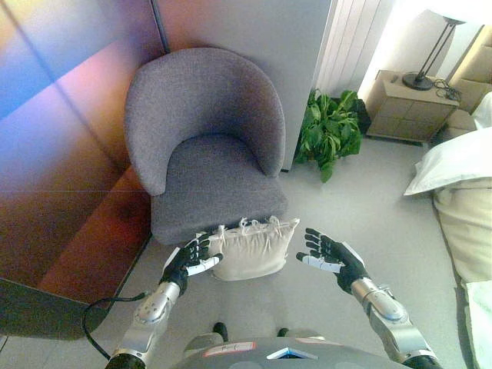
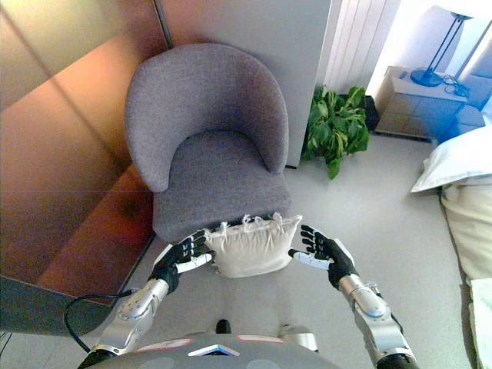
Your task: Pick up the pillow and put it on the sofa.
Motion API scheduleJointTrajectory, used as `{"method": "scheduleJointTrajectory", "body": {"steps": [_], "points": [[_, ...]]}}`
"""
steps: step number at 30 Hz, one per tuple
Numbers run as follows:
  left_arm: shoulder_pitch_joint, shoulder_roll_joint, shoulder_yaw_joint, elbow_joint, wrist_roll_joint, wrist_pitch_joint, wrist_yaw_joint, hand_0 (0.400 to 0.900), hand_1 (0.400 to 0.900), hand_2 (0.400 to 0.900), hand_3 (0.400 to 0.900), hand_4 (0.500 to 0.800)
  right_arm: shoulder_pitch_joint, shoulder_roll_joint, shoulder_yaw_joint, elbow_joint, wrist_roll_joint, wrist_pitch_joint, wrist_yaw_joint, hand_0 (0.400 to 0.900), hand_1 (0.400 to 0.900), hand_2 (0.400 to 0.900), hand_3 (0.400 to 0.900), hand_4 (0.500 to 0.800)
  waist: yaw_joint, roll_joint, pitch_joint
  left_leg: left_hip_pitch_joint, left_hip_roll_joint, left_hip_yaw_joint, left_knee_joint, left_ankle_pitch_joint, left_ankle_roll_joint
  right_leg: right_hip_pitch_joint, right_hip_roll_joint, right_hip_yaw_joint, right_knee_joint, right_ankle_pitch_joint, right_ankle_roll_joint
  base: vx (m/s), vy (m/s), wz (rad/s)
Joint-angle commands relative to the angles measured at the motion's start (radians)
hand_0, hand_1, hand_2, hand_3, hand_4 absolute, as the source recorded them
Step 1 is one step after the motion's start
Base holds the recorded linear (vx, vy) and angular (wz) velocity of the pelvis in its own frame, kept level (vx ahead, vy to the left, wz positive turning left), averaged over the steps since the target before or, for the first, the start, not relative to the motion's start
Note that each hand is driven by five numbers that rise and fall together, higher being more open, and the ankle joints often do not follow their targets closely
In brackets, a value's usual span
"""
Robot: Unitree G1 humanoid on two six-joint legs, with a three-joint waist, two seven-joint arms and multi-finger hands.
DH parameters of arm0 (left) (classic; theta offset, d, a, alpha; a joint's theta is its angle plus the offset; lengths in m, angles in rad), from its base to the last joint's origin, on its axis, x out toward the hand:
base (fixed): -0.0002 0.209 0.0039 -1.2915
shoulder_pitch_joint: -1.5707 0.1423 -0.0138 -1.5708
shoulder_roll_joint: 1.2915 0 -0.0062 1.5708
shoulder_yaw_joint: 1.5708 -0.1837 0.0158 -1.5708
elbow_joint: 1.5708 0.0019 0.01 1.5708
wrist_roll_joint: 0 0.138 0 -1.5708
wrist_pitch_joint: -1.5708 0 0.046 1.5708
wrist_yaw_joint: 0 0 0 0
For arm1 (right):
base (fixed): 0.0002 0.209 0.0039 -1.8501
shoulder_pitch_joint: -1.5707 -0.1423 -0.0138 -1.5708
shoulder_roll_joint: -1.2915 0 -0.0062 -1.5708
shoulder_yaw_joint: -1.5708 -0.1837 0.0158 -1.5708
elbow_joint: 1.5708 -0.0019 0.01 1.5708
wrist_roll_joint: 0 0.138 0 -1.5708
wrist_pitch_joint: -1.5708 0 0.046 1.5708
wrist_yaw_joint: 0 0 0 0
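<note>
Grey sofa [image 1: 206, 146], a one-seat tub chair w/ curved back, stands against the wall corner, seat empty and facing the robot. To the right, well apart: bed [image 1: 469, 207] w/ white bedding, bedside cabinet [image 1: 407, 104] w/ lamp [image 1: 434, 46], potted plant [image 1: 330, 131] by the wall.

Cream pillow [image 1: 254, 247] stands on the floor, propped on its lower edge and leaning on the sofa's front, probably why it stays upright. Long axis runs left-right across the view; broad face toward the robot; frilled top edge up.

Left hand [image 1: 188, 261] is above the pillow's left end, fingers spread and only loosely bent, tips well clear of it; no grip yet by the look. Right hand [image 1: 330, 255] hovers well above the right end, palm turned inward, fingers wide, a gap visible in the left eye view.

Judgement: hands hover above the short ends to squeeze from both sides, sensible for a soft wide thing. Lift not yet begun; sofa seat is directly behind, so the carry is short.
</note>
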Motion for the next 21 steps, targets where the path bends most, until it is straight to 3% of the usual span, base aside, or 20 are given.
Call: {"method": "scheduleJointTrajectory", "body": {"steps": [1,21], "points": [[-0.100,0.026,0.038,-0.037,0.010,-0.081,0.002,0.900,0.900,0.900,0.900,0.800,-0.082,-0.007,0.002,-0.049,-0.004,-0.072,-0.001,0.900,0.900,0.900,0.900,0.800,0.024,-0.045,-0.004,0.000,0.000,0.016,0.113,-0.173,0.009,-0.028,-0.011,-0.026,0.018,0.010,0.041,0.00,0.000,0.00],[-0.099,0.026,0.033,-0.034,0.004,-0.075,-0.010,0.900,0.900,0.900,0.900,0.800,-0.075,-0.015,-0.007,-0.060,-0.003,-0.071,0.004,0.900,0.900,0.900,0.900,0.800,0.017,-0.046,0.004,0.004,0.010,0.017,0.121,-0.177,0.004,-0.023,-0.003,-0.023,0.016,0.002,0.037,0.00,-0.002,0.00]]}}
